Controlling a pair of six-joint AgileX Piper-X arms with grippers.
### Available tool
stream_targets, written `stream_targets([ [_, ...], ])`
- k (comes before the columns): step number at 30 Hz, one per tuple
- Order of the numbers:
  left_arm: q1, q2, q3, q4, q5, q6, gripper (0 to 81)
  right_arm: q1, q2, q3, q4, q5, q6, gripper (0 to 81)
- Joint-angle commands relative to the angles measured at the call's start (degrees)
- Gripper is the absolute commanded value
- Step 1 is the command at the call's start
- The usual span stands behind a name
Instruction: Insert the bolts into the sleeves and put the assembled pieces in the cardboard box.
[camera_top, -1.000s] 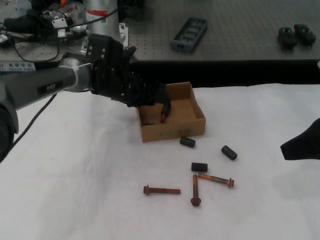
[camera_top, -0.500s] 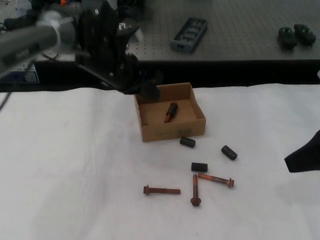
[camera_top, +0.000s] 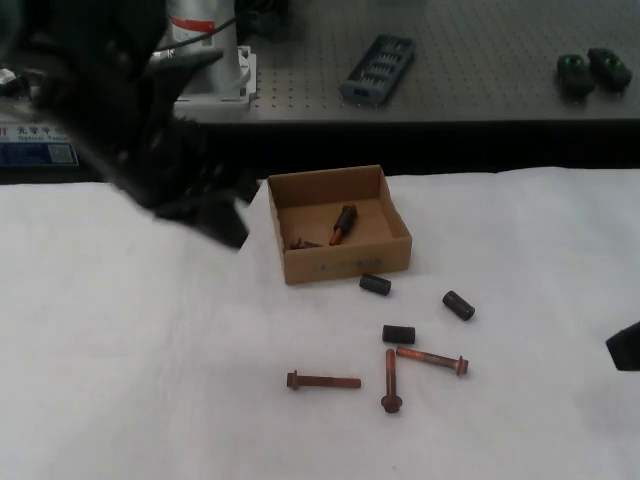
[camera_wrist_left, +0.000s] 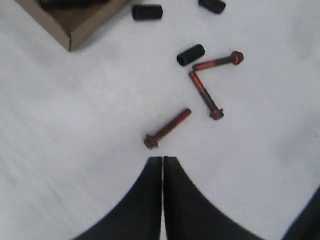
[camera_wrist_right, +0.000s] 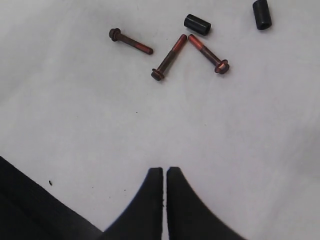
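Observation:
The cardboard box (camera_top: 395, 256) stands on the white cloth, with one assembled bolt-and-sleeve piece (camera_top: 343, 222) lying in it and another (camera_top: 300, 243) near its front wall. In front of the box lie three black sleeves (camera_top: 375, 284) (camera_top: 458, 305) (camera_top: 398, 333) and three rusty bolts (camera_top: 323, 380) (camera_top: 390, 380) (camera_top: 432, 358). My left arm (camera_top: 170, 170) is raised to the left of the box. Its gripper (camera_wrist_left: 162, 159) is shut and empty, over bare cloth near one bolt (camera_wrist_left: 167, 129). My right gripper (camera_wrist_right: 164, 169) is also shut and empty, well short of the bolts (camera_wrist_right: 168, 57).
A corner of the box (camera_wrist_left: 75, 30) shows in the left wrist view. Behind the cloth is a dark perforated bench with a blue tray (camera_top: 378, 66) and two black parts (camera_top: 593, 70). The right arm (camera_top: 625, 347) sits at the cloth's right edge.
The left arm let the assembled piece go into the box, then lifted out and swung away to the left. The right arm drew back toward the right edge.

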Motion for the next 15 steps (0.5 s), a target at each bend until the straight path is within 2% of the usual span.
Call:
stream_targets([
  [1, -0.1, -10.6, 12.2, -1.6, -0.4, -0.5, 0.7, -0.3, -2.5, 1.5, 0.6, 0.0, -0.7, 2.7],
  [8, -0.1, -33.0, 32.1, -6.5, -0.4, -2.6, 0.7, -0.3, -3.5, 2.3, 0.5, 0.0, -0.7, 2.7],
  [15, -0.1, -47.0, 38.8, -6.6, -0.4, -4.6, 0.7, -0.3, -3.5, 2.3, -0.1, 0.0, -0.7, 2.7],
])
